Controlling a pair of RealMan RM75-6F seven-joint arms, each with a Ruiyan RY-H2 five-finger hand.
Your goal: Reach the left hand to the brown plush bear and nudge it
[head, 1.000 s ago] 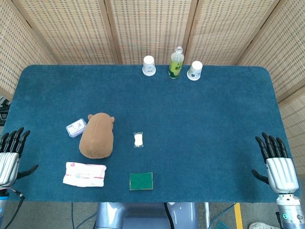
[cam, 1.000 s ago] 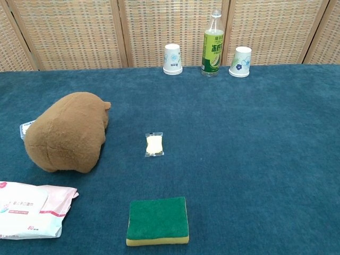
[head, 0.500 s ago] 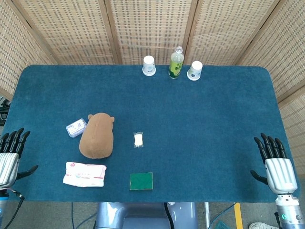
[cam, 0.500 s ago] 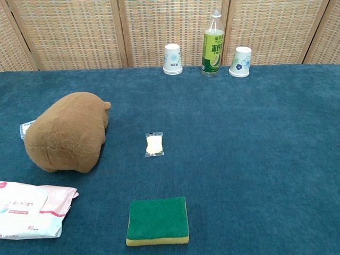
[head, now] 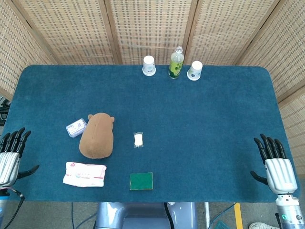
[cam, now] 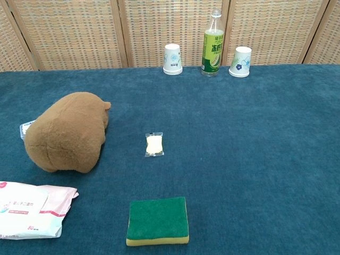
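Note:
The brown plush bear (head: 97, 136) lies on the blue table at the left, its ears pointing away from me; the chest view shows the bear (cam: 68, 132) from behind. My left hand (head: 9, 157) hovers at the table's left front edge, fingers spread and empty, well to the left of the bear. My right hand (head: 275, 163) is at the right front edge, also spread and empty. Neither hand appears in the chest view.
A small clear box (head: 76, 127) sits just left of the bear, a pink wipes pack (head: 84, 174) in front of it. A small white packet (head: 138, 140) and a green sponge (head: 141, 181) lie near the middle. Two paper cups (head: 149, 66) and a green bottle (head: 176, 64) stand at the back.
The right hand has stayed in place. The left hand and the bear have stayed in place.

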